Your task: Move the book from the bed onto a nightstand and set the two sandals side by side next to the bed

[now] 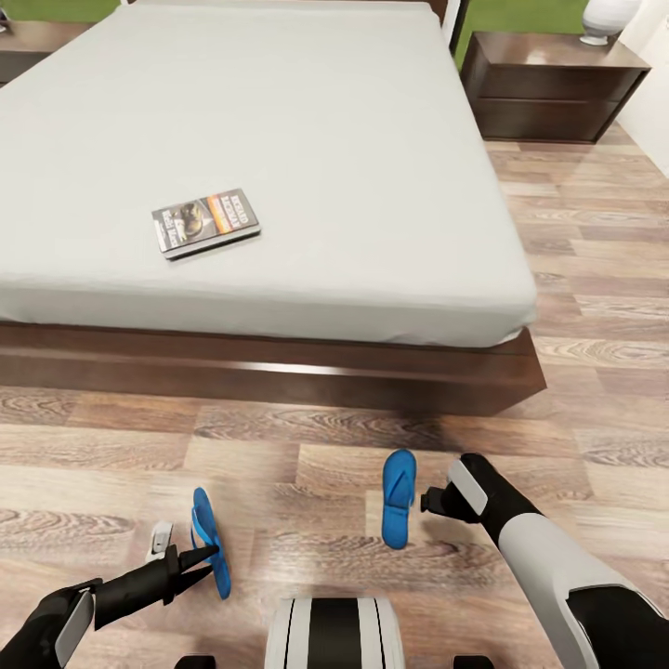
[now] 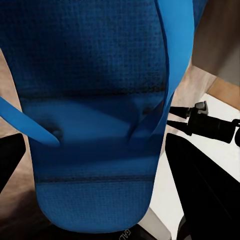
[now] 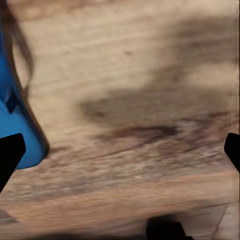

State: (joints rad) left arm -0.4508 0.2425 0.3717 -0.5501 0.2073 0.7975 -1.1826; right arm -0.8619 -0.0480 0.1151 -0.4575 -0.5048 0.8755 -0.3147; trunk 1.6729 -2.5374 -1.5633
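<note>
On the wood floor just before the foot of the bed (image 1: 279, 372), the sandal step looked under way: the left tool (image 1: 200, 556) pinched one blue sandal (image 1: 210, 544) on edge, while the right tool (image 1: 429, 502), spread and empty, sat just beside the other sandal (image 1: 399, 497), lying flat. Next, the held sandal would need laying flat alongside its mate. Farther up the bed's mattress lay the book (image 1: 205, 221), its orange-band title too small to read.

Wood-plank floor (image 1: 595, 279); green wall beyond (image 1: 520, 17).
</note>
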